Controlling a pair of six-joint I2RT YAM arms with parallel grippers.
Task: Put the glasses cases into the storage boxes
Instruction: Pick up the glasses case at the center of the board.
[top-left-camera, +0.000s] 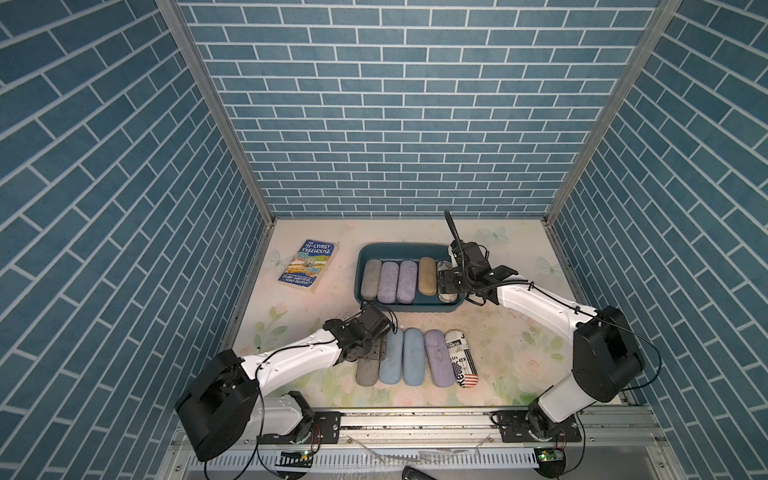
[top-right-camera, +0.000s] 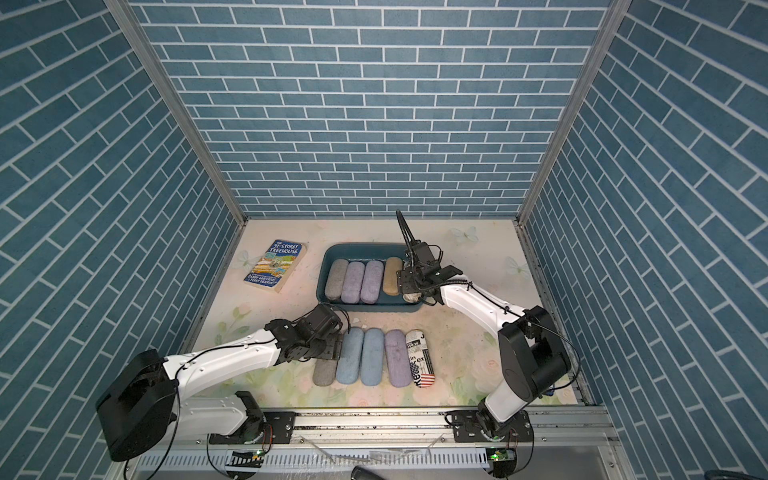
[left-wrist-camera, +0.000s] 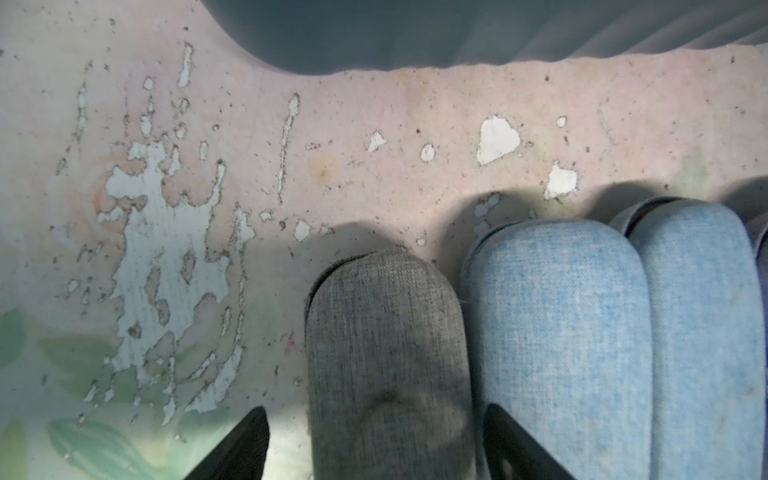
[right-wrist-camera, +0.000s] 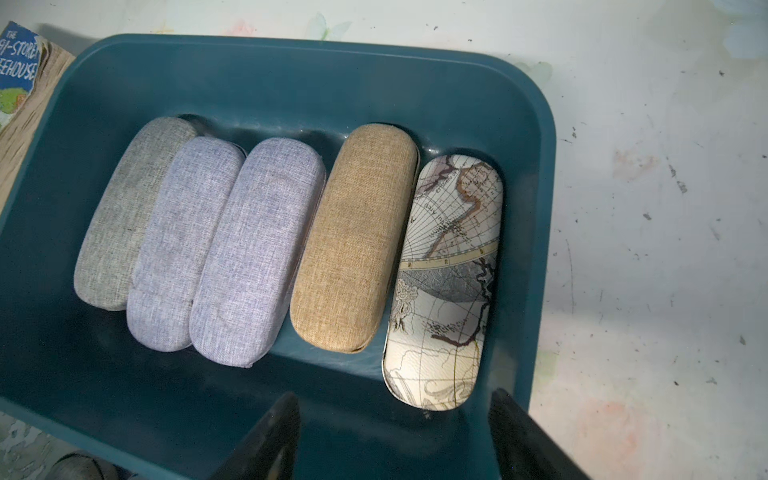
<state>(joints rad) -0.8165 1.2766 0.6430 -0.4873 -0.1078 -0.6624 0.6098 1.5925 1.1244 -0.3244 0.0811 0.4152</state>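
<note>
On the surface (top-left-camera: 519, 332), the teal tub (top-left-camera: 399, 251) mid-frame holds five glasses cases (right-wrist-camera: 249, 249) abreast, saving room; five wait below. Left fingers (left-wrist-camera: 245, 449) loosely straddle the grey case (left-wrist-camera: 386, 353), ready to grip; right fingers (right-wrist-camera: 270, 440) gape empty above the map-print case (right-wrist-camera: 444, 282).

Grey woven-cloth oblong case (left-wrist-camera: 386, 353): matt, coarse weave. Dark teal plastic tub (right-wrist-camera: 291, 83): smooth, slight sheen. Floral printed tabletop (left-wrist-camera: 374, 124): coating flaked, gritty.
</note>
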